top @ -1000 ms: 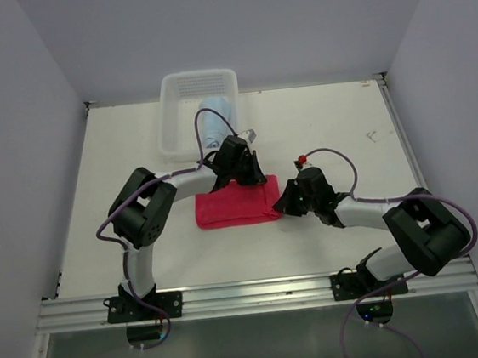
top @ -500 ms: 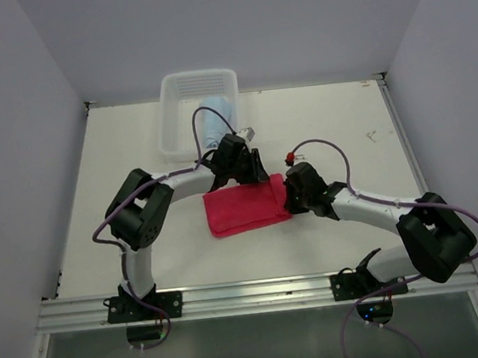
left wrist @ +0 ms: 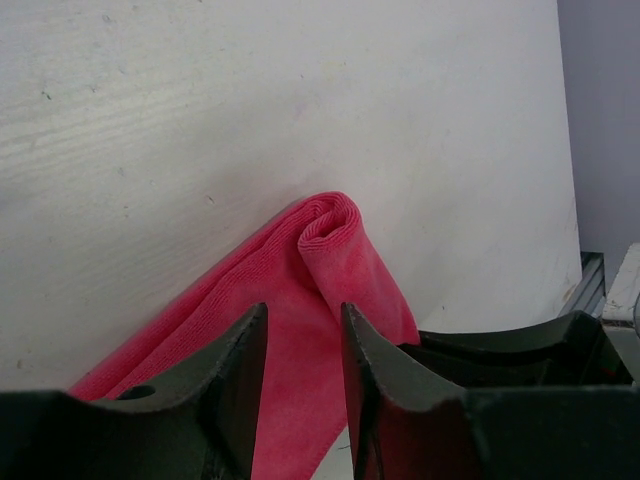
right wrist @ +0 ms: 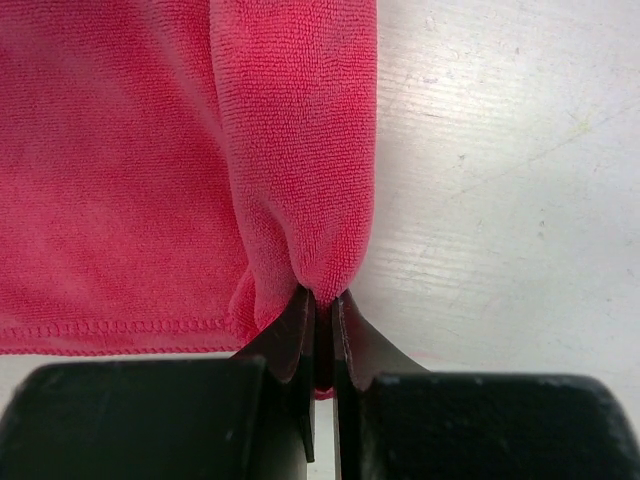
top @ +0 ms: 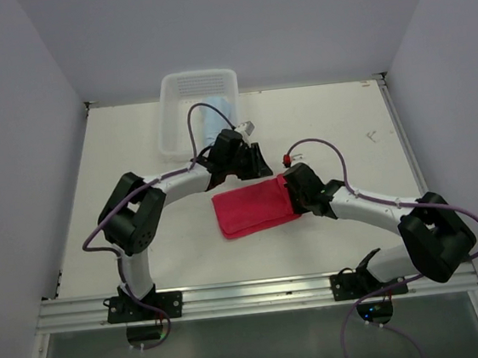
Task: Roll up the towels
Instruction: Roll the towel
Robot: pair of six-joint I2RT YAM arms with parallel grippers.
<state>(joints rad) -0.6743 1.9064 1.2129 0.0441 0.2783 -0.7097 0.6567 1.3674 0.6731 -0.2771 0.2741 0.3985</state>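
Observation:
The pink-red towel (top: 255, 210) lies folded on the table, its right edge curled over into a narrow roll (right wrist: 300, 140). My right gripper (top: 290, 192) is at that edge and is shut on the curled fold (right wrist: 320, 300). My left gripper (top: 259, 161) hovers at the towel's far edge, open (left wrist: 303, 315). Between its fingers only the towel (left wrist: 330, 250) below shows, not held. The light blue towel (top: 215, 117) lies rolled in the white basket (top: 172, 109), partly hidden by the left arm's cable.
The white mesh basket stands at the back left of the table. Pale walls enclose the table on three sides. A metal rail (top: 259, 292) with both arm bases runs along the near edge.
The left gripper has opened, let go of the pink-red towel and risen. The right gripper has carried the towel's right edge rightward, and the towel has turned slightly.

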